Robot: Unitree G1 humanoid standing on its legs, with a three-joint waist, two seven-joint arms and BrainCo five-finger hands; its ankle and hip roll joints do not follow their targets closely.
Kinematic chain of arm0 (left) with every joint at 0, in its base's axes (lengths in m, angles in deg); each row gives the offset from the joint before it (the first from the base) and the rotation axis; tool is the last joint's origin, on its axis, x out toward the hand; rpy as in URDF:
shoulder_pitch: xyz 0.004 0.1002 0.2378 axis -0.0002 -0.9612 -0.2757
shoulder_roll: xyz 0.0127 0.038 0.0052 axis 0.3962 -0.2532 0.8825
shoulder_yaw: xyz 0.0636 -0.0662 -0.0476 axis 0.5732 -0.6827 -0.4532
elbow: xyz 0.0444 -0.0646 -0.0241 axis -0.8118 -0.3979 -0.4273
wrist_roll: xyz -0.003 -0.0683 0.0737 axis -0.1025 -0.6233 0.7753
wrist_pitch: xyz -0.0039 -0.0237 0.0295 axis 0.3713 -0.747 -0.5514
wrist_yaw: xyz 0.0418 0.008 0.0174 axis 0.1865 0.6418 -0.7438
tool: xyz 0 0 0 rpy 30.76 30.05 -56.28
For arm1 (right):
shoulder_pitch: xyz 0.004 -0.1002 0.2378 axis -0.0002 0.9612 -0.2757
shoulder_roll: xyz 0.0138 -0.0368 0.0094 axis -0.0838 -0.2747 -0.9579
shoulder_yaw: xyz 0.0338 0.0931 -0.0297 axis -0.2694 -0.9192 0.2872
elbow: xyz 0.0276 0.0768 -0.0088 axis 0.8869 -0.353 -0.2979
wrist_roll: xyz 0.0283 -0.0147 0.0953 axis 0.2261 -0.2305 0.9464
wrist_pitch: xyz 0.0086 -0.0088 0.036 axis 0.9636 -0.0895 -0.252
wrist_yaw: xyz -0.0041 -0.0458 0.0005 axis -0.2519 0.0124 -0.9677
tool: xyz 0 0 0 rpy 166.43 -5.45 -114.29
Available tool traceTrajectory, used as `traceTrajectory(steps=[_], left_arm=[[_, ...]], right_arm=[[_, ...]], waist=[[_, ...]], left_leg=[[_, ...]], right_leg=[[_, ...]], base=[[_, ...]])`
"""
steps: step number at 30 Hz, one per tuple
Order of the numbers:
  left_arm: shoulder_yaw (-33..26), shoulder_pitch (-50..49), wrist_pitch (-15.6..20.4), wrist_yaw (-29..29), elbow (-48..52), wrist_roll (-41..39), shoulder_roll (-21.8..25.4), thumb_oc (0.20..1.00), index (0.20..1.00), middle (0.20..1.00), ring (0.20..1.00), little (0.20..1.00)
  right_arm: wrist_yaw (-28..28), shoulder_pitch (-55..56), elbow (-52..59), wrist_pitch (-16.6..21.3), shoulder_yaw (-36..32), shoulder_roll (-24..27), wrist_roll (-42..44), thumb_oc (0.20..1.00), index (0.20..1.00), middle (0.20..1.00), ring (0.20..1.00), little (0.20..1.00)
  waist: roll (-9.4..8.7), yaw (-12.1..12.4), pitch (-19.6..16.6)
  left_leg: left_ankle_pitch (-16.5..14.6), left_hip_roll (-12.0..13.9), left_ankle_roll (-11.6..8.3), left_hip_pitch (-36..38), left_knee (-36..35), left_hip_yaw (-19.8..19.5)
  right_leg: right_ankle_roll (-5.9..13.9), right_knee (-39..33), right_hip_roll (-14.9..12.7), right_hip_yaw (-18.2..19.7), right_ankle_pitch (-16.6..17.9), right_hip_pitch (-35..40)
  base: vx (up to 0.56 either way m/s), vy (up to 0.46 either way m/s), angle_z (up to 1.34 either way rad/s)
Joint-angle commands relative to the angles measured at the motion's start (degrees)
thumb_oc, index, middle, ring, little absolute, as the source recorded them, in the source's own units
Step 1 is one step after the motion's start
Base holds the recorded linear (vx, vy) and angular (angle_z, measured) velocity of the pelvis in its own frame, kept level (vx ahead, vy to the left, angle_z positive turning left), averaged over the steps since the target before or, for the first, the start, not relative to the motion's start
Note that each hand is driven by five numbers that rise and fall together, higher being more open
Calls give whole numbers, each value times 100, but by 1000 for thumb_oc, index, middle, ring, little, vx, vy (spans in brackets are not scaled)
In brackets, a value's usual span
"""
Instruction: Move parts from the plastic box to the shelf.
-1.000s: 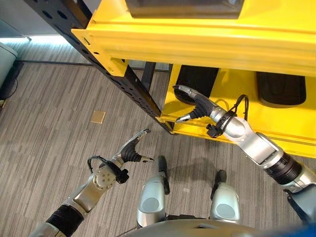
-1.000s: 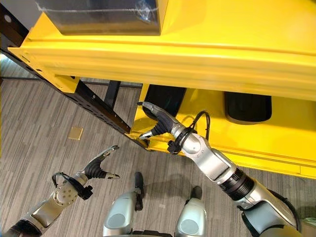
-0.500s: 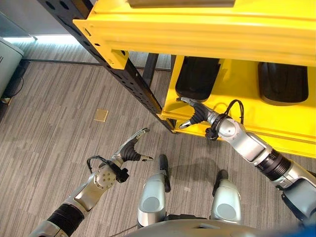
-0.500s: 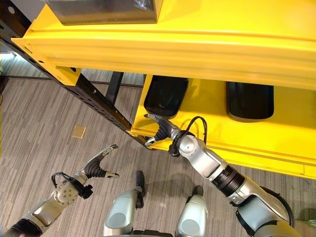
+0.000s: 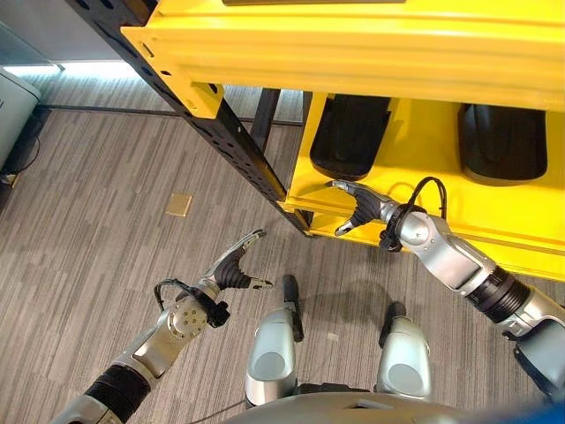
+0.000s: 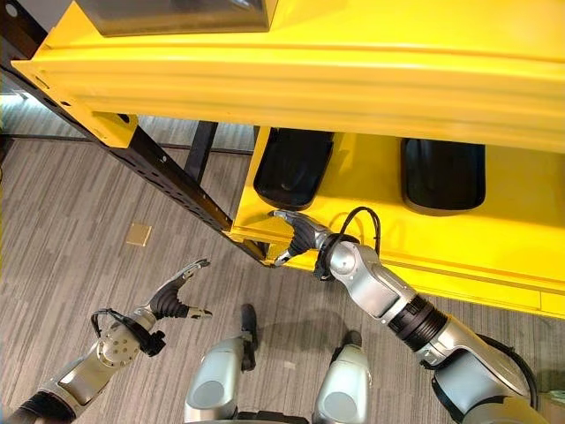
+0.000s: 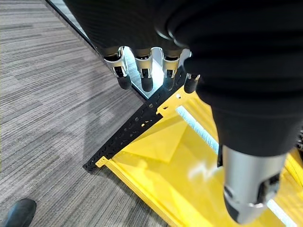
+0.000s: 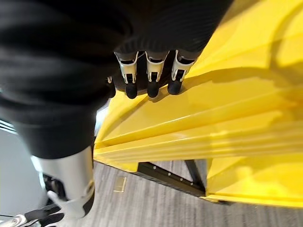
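The robot's right hand hangs at the front lip of a yellow shelf, fingers loosely spread and holding nothing. Just beyond its fingertips a black part lies on the shelf, and a second black part lies well off to the side, past the forearm. The left hand hovers low over grey floor, also relaxed and empty. The parts look like stiff, smooth moulded pieces, probably light but slippery; a grasp across the narrower width seems safest. The right eye view adds a box on the upper level above the hand, while the left wrist view shows the black perforated frame post up close.
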Motion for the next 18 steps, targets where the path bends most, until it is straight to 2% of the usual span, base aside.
traceTrajectory(steps=[1,8,18], left_arm=[[-197,-52,285,-142,91,75,92,1000,1000,1000,1000,1000],[-259,-41,195,-94,131,57,114,1000,1000,1000,1000,1000],[-290,7,127,-96,138,36,100,1000,1000,1000,1000,1000]], right_arm=[[-90,-78,372,218,-309,145,-371,1000,1000,1000,1000,1000],[-507,86,134,364,-662,399,-359,1000,1000,1000,1000,1000],[-744,164,-81,466,-955,340,-301,1000,1000,1000,1000,1000]], waist=[[-219,13,34],[-253,-50,39],[-232,-90,26]], left_leg=[[-617,155,64,186,663,407],[-634,182,78,164,714,427],[-653,179,97,168,745,430]], right_leg=[[-211,354,79,-367,-33,66],[-221,345,128,-323,-20,47],[-226,369,131,-298,-32,69]], base=[[0,0,0],[0,0,0],[0,0,0]])
